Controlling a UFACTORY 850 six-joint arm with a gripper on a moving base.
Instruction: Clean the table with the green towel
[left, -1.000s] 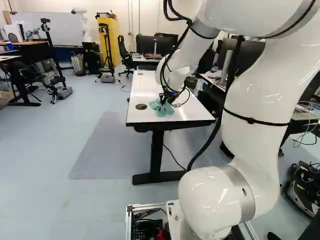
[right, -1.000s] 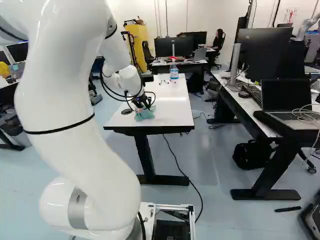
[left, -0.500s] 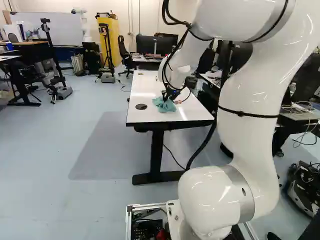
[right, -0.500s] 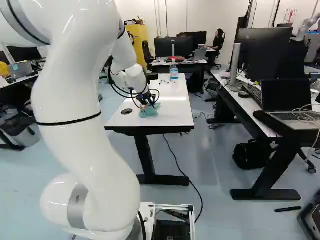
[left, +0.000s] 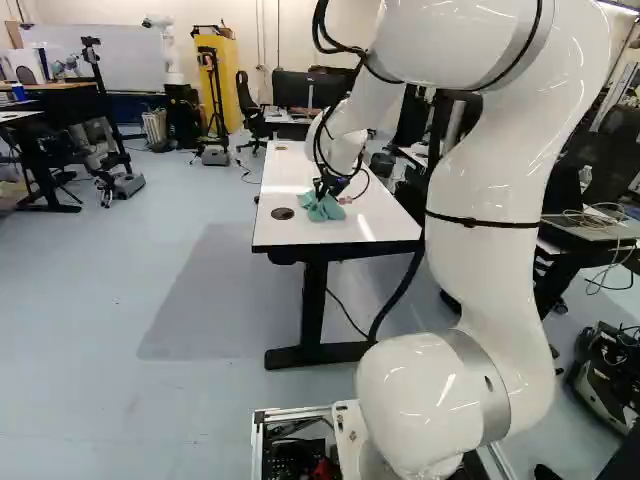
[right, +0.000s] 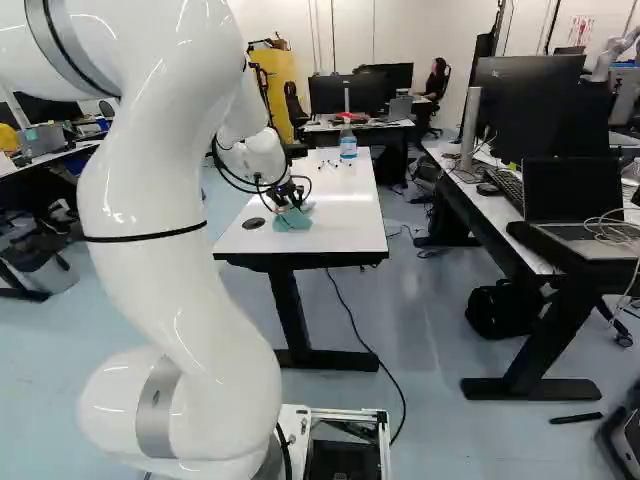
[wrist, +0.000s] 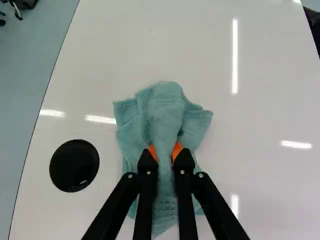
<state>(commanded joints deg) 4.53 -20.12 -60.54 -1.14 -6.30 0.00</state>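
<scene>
Towel (wrist: 167, 107) pinched in gripper (left: 321, 197) on worktop (right: 340, 238); black disc (wrist: 74, 166) just beside towel; bottle (right: 348, 145) and small bits (right: 327, 164) well beyond towel.

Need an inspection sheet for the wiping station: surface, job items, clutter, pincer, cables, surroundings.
Surface: white table top, glossy, with bright light reflections; whatever lies under the towel is hidden.
Job's things: green towel, bunched up, on the table top, right of the round black disc in the right base view.
Clutter: clear bottle upright at the table's far end, small dark bits beside it, too small to name.
Pincer: one, pincer shut on the towel, orange pads against the cloth.
Cables: black loops along the arm's wrist; black cable on the floor by the table leg.
Surroundings: desk with laptop, black bag under it.
</scene>
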